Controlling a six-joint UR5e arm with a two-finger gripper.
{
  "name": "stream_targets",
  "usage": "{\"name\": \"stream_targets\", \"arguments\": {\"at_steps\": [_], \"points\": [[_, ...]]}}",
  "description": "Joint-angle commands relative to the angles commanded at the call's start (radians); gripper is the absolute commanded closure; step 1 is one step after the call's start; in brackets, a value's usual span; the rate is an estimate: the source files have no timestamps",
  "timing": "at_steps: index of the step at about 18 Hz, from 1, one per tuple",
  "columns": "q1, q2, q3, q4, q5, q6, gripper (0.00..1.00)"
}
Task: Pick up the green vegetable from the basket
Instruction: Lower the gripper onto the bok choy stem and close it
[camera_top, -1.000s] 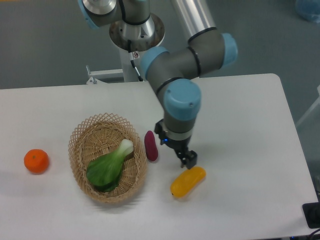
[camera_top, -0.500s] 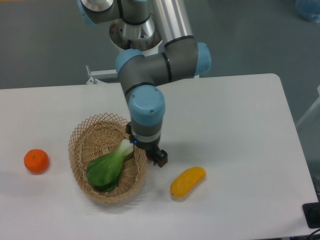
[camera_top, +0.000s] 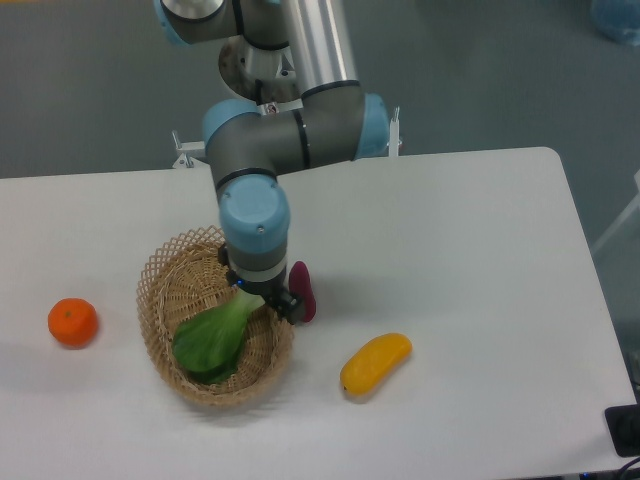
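The green vegetable (camera_top: 212, 340) lies in the oval tan wicker basket (camera_top: 165, 285), dark leaves toward the front left, pale stem pointing up right. My gripper (camera_top: 268, 301) hangs over the basket's right side, right above the stem end, which its wrist covers. Only one dark finger (camera_top: 290, 309) shows near the basket rim. The wrist hides the jaws, which are open, so I cannot tell whether they touch the stem.
A purple eggplant-like piece (camera_top: 303, 290) lies just right of the basket, next to the gripper. A yellow elongated fruit (camera_top: 375, 362) lies further right and nearer. An orange (camera_top: 72, 322) sits at the left of the white table.
The arm has swung left, from above the yellow fruit, past the purple piece, to over the basket's right side above the vegetable's stem. The objects have not moved.
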Motion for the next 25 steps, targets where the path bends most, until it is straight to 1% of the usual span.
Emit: {"name": "stream_targets", "arguments": {"at_steps": [2, 6, 9, 11, 15, 16, 17, 21, 22, 23, 25], "points": [[-0.006, -0.008, -0.018, 0.017, 0.0, -0.017, 0.0], [-0.017, -0.015, -0.061, 0.109, 0.003, -0.032, 0.0], [-0.02, -0.037, -0.064, 0.166, 0.008, -0.067, 0.0], [-0.031, -0.046, -0.064, 0.176, 0.012, -0.084, 0.0], [-0.032, -0.06, -0.064, 0.178, 0.012, -0.084, 0.0], [-0.032, -0.06, -0.064, 0.178, 0.012, -0.084, 0.03], [-0.032, -0.06, -0.063, 0.176, 0.012, -0.083, 0.1], [-0.034, -0.064, -0.063, 0.167, 0.014, -0.089, 0.57], [-0.034, -0.064, -0.063, 0.167, 0.014, -0.089, 0.66], [-0.034, -0.064, -0.058, 0.166, 0.015, -0.089, 0.7], [-0.034, -0.063, -0.052, 0.158, 0.014, -0.089, 0.74]]}}
